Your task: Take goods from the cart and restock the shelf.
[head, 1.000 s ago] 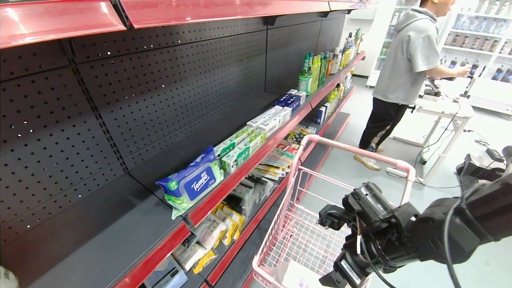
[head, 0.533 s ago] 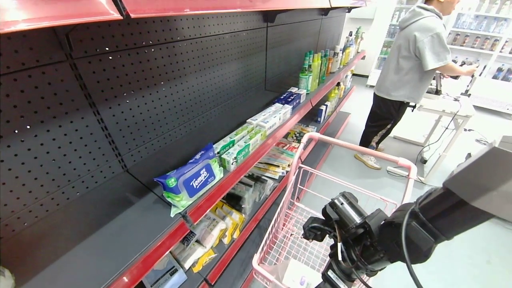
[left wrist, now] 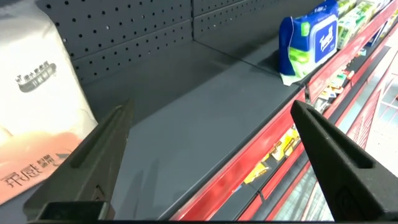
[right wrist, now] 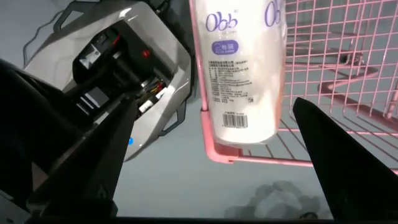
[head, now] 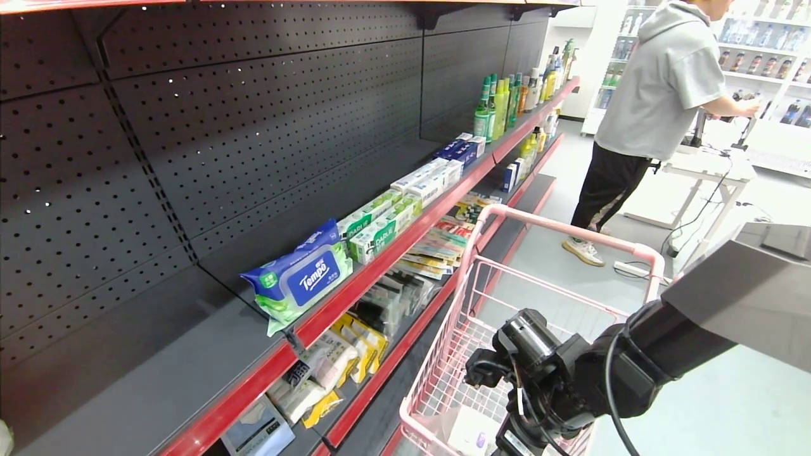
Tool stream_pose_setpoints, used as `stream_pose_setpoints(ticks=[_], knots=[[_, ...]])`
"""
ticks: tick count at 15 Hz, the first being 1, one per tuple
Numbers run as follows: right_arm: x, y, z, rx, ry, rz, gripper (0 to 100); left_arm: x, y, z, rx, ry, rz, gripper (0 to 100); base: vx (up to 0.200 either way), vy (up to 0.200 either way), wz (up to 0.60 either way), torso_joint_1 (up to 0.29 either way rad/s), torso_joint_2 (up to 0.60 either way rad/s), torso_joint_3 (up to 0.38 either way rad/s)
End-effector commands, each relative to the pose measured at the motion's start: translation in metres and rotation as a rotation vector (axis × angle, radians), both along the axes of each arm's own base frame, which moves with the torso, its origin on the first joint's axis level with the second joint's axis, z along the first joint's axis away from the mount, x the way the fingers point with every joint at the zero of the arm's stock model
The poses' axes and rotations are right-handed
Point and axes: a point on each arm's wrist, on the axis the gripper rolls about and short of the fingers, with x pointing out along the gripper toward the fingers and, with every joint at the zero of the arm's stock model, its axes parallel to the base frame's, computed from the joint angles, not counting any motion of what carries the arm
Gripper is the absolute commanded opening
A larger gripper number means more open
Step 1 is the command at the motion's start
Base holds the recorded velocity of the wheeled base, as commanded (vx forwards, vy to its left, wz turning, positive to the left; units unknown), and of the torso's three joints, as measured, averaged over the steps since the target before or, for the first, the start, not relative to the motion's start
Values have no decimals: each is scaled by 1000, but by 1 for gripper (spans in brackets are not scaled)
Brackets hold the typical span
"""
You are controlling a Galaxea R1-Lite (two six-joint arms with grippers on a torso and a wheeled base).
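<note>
A white package [right wrist: 239, 62] lies in the near corner of the pink cart [head: 557, 234], also visible as the white package [head: 472, 434]. My right gripper [right wrist: 217, 168] hangs open just above it, its fingers apart and holding nothing; the right arm [head: 551, 380] reaches down into the cart. My left gripper [left wrist: 211, 168] is open over the bare dark shelf board [left wrist: 205, 118], nothing between its fingers. A white tissue pack [left wrist: 37, 93] stands on that board beside it. A blue wipes pack [head: 298, 278] lies further along the shelf.
Toothpaste boxes [head: 380, 228] and bottles [head: 500, 107] line the shelf beyond the wipes. Packs fill the lower shelf [head: 342, 361]. A person [head: 646, 107] stands at a white table past the cart. The pegboard back wall [head: 253, 126] is close.
My right arm has moved left and down, deeper into the cart's near corner. The head view has tilted slightly downward. The shelf goods have not moved.
</note>
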Motion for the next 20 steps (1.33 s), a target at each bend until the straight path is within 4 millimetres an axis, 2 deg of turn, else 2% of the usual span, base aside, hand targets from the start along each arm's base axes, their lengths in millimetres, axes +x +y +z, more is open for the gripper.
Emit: stream_pose_setpoints(ticks=[1, 8, 20], knots=[[-1, 2, -2, -2, 4, 9, 100, 0, 0, 0, 0, 1, 1, 100, 0, 0, 0, -119, 266, 149], [-2, 6, -3, -12, -5, 41, 100, 0, 0, 0, 0, 2, 1, 100, 0, 0, 0, -147, 332, 182], [13, 15, -11, -55, -54, 78, 100, 0, 0, 0, 0, 2, 1, 100, 0, 0, 0, -57, 135, 83]])
